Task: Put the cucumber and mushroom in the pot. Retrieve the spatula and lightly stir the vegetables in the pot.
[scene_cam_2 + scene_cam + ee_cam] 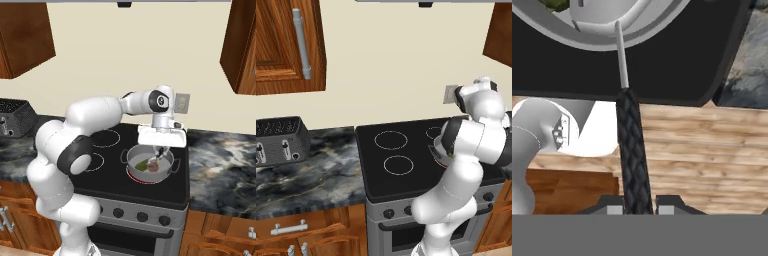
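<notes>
Two fingers (615, 207) are closed tight on the black handle of the spatula (630, 145). The handle runs straight out from between them, and the thin silver neck goes on to the head, which is down in the pot (657, 25). The gripper (160, 149) hangs just above the pot (134, 156), which sits on the stove (120, 187).

Both veggies are in the pot, beyond the far end of the spatula. The cucumber (142, 164) lies at the bottom, and the mushroom (153, 165) sits just beside it, close to the spatula head. I think the putting-in part is done and the stirring is what is going on now.

Some things could go wrong from here. If the fingers push the spatula too hard or too fast, the little mushroom could hop over the low wall and land on the stove. A hard push on the wall could also slide the pot off its ring. The handle is thin and round, so it could twist or slip between the fingers, and then the head would turn flat and not move the veggies at all. Small, slow swirls in the middle of the pot look safest.
</notes>
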